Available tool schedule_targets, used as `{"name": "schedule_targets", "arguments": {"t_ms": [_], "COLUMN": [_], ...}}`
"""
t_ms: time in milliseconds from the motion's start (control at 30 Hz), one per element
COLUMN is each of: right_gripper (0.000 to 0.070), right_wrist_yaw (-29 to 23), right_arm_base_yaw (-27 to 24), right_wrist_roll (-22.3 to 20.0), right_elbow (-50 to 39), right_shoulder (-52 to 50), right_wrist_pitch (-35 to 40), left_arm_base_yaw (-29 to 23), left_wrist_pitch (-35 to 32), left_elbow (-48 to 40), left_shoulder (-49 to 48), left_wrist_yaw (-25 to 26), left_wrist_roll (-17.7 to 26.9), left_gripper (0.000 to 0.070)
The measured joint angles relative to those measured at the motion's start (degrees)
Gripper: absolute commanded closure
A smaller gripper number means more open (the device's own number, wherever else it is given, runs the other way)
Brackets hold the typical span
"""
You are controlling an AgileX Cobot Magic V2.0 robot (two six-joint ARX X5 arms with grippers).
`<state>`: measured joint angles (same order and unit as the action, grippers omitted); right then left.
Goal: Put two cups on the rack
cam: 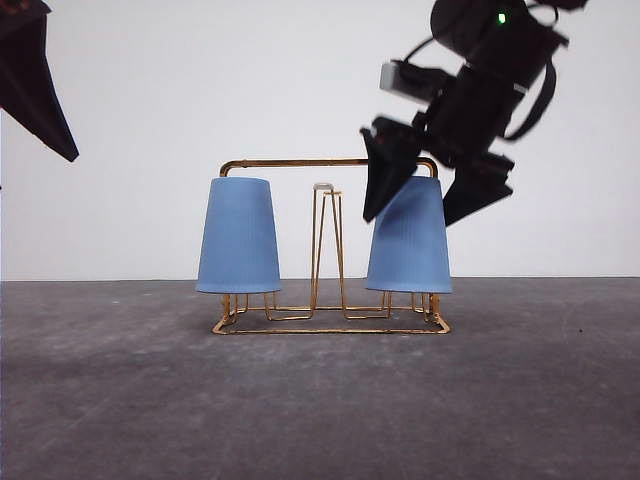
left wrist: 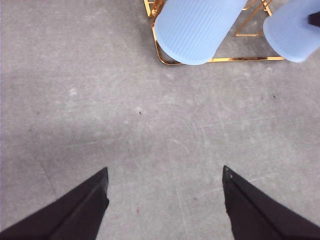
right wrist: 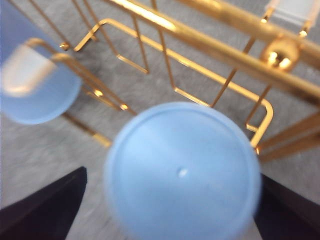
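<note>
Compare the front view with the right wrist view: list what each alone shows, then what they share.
Front view alone: the rack's full arched frame, both cups standing upside down in profile, the wall behind, and the left gripper raised far off.

Right wrist view alone: the right cup's flat round bottom from straight above, with open fingers straddling it.

Shared: both blue cups, the gold rack, the grey table.

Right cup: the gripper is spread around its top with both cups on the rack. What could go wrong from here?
1. The right gripper straddles the right cup with fingers close to its sides; a slanted retreat could drag or tip it off its prong.
2. The fingers sit beside the rack top bar; a snag could shift the light wire frame and disturb the left cup too.
</note>
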<state>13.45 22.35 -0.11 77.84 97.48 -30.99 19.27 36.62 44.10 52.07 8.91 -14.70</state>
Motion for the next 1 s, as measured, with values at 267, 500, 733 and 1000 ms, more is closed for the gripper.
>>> {"name": "schedule_targets", "arguments": {"t_ms": [267, 500, 733, 1000], "right_gripper": [0.011, 0.0138, 0.0152, 0.0166], "right_wrist_yaw": [0.0, 0.2, 2.8, 2.1], "right_arm_base_yaw": [0.1, 0.1, 0.1, 0.1], "right_wrist_roll": [0.5, 0.5, 0.8, 5.4], "right_elbow": [4.1, -11.3, -30.5, -47.2], "right_shoulder": [-8.1, -20.1, -36.4, -49.2], "right_wrist_pitch": [-18.3, -9.5, 4.6, 14.8], "left_arm_base_yaw": [0.0, 0.0, 0.0, 0.0], "left_wrist_pitch": [1.2, 3.1, 2.4, 1.1], "left_elbow": [0.0, 0.0, 0.0, 0.0], "left_shoulder": [0.0, 0.0, 0.0, 0.0], "left_wrist_yaw": [0.0, 0.0, 0.0, 0.1], "left_wrist_roll": [0.1, 0.9, 2.4, 6.4], "left_gripper": [0.0282, 0.0282, 0.0282, 0.028]}}
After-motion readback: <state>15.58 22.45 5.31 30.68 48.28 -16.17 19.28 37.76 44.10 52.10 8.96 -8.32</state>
